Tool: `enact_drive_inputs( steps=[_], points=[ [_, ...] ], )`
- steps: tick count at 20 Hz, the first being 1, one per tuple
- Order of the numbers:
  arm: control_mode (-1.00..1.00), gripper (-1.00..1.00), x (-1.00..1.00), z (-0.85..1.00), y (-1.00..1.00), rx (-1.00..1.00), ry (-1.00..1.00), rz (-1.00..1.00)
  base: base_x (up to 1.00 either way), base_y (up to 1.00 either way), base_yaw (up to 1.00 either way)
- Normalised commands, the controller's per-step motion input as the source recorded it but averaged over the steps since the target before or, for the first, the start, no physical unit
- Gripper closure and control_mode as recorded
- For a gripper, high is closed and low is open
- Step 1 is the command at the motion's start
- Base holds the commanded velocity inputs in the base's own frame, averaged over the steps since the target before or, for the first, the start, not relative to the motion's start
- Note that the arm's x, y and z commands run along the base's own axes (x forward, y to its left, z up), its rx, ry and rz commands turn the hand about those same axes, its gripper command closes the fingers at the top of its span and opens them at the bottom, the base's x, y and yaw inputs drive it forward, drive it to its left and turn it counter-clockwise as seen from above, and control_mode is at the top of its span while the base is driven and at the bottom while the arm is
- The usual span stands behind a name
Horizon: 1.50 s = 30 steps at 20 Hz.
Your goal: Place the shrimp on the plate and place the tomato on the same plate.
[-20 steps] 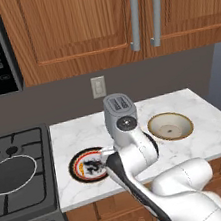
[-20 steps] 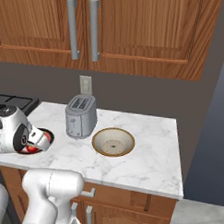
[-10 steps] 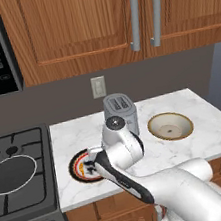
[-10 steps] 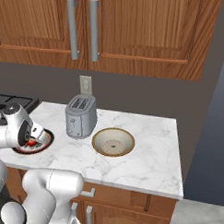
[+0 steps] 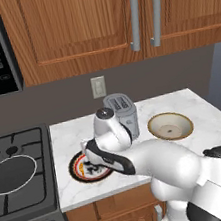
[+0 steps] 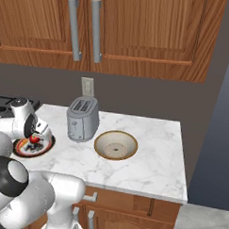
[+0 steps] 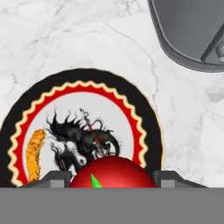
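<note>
The gripper (image 7: 113, 179) is clasping the glossy round red tomato (image 7: 113, 173) over the flat round plate (image 7: 144, 113), whose scalloped red rim is circling a dark pattern, while the rough orange shrimp (image 7: 35, 151) is lying on its white centre.

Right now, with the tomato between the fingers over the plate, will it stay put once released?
The tomato is a glossy round ball, so it may roll. The plate looks flat with little lip, so it offers little to stop it. The shrimp lies apart, probably undisturbed.
</note>
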Motion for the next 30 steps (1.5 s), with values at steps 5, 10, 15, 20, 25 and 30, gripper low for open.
enact_drive_inputs(
  steps=[5, 10, 15, 20, 25, 30],
  points=[
    [-1.0, 1.0, 0.13, -0.28, 0.14, 0.0, 0.0, 0.0, 0.0, 0.0, 0.0],
    [-1.0, 1.0, 0.01, -0.39, 0.06, 0.0, 0.0, 0.0, 0.0, 0.0, 0.0],
    [-1.0, 1.0, 0.01, -0.29, 0.01, 0.0, 0.0, 0.0, 0.0, 0.0, 0.0],
    [-1.0, 1.0, 0.08, -0.18, 0.0, 0.0, 0.0, 0.0, 0.0, 0.0, 0.0],
    [-1.0, 1.0, 0.11, -0.1, 0.0, 0.0, 0.0, 0.0, 0.0, 0.0, 0.0],
    [-1.0, -1.0, 0.03, 0.0, 0.01, 0.0, 0.0, 0.0, 0.0, 0.0, 0.0]
  ],
)
